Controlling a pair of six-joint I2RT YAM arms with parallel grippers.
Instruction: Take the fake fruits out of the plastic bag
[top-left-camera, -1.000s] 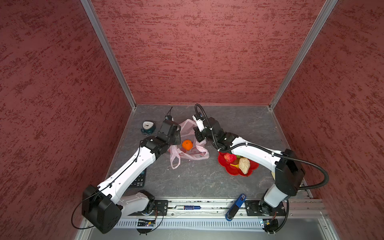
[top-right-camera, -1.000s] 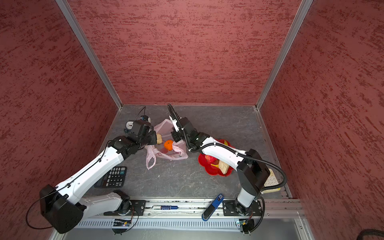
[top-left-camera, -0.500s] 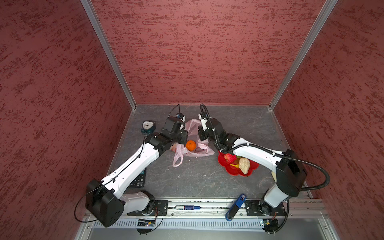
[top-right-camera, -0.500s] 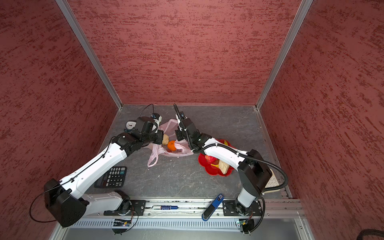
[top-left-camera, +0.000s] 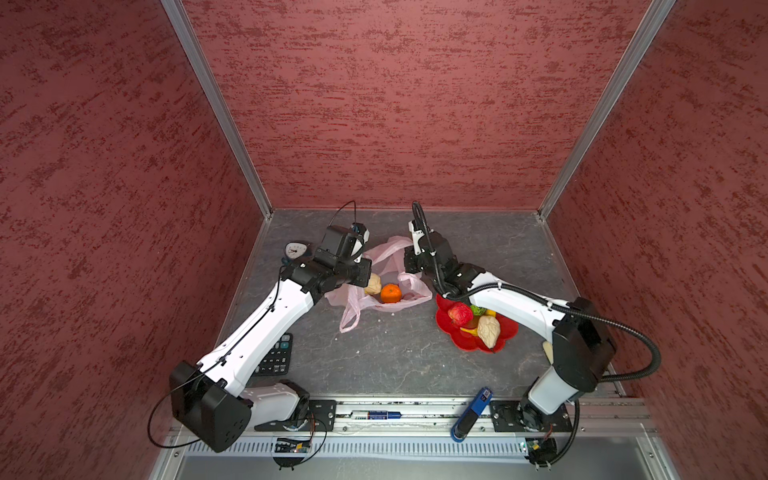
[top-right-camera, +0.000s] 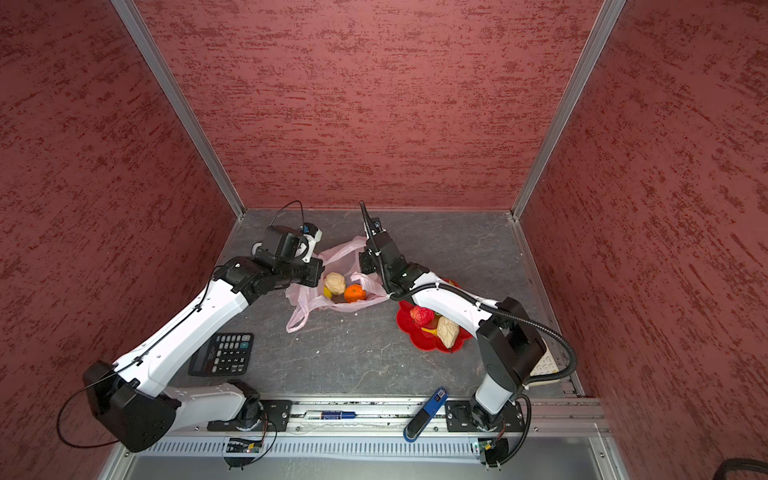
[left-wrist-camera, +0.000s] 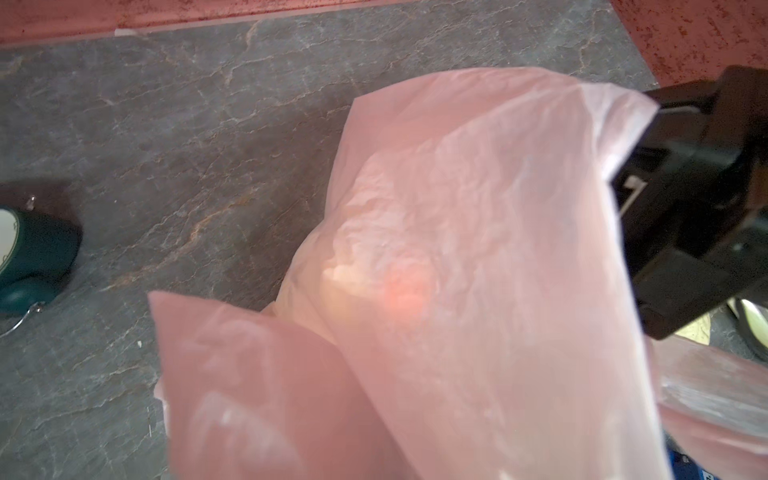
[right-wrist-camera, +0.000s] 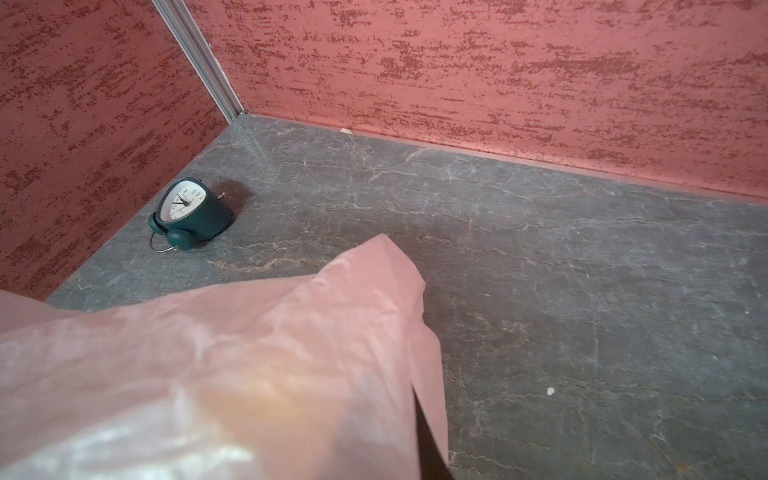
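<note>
The plastic bag, thin and pale pink, lies mid-table between both arms. My left gripper is shut on its left edge and my right gripper on its right edge, and both hold the film up. In both wrist views the bag hides my fingers. An orange and a cream wrinkled lump sit in the bag's open mouth, with a yellow piece beside them. A strawberry, another cream lump, a banana and a green ball lie on the red plate.
A dark green alarm clock lies near the back left wall. A black calculator sits under the left arm. A blue tool rests on the front rail. One bag handle trails forward.
Both grippers have moved slightly to the right, still holding the bag's film. The orange has slid slightly to the right, and the cream lump now shows beside it.
</note>
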